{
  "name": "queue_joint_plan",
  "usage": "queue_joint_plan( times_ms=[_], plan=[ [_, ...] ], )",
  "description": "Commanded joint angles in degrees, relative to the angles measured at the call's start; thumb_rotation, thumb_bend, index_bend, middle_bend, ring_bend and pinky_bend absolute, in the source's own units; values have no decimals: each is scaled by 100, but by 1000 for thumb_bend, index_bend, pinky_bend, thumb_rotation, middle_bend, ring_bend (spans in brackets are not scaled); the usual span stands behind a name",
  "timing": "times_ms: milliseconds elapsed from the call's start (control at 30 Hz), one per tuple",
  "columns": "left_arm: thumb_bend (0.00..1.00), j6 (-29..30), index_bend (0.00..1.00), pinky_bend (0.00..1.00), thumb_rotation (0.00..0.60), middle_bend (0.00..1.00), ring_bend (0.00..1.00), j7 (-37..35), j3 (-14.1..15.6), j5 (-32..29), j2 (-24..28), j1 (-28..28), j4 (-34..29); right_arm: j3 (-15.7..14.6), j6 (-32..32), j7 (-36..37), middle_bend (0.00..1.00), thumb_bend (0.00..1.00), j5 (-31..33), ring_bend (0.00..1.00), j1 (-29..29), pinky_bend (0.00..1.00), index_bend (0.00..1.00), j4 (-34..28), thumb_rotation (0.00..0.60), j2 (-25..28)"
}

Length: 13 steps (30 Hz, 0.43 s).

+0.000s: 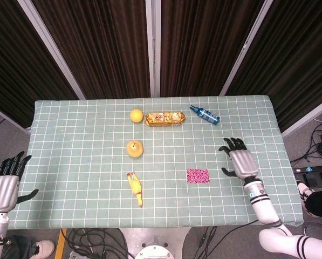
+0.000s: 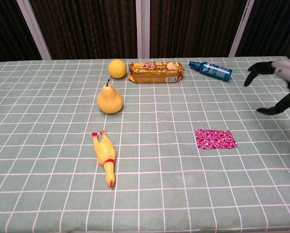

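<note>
Head view — right hand (image 1: 240, 162) hovers, fingers spread and empty, near the pink packet (image 1: 197, 176) — not touching.

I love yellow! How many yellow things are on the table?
3. A round yellow fruit sits at the far side beside the snack packet; the pear stands nearer, mid-table; the rubber chicken lies nearest the front edge. Nothing seems hidden.
</note>
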Motion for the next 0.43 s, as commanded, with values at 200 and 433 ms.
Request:
queue_joint_plan(
  times_ms=[200, 433],
  plan=[
    [0, 101, 159, 137, 600, 156, 126, 233, -102, -149, -27, 39, -146, -511, 1697, 1557, 66, 156, -1328, 0, -1329, 0, 209, -454, 600, 1281],
    [0, 124, 159, 137, 600, 156, 126, 391, -112, -165, -6, 43, -273, -680, 2330, 1995, 63, 157, -1732, 0, -1865, 0, 208, -560, 600, 1480]
  ],
)
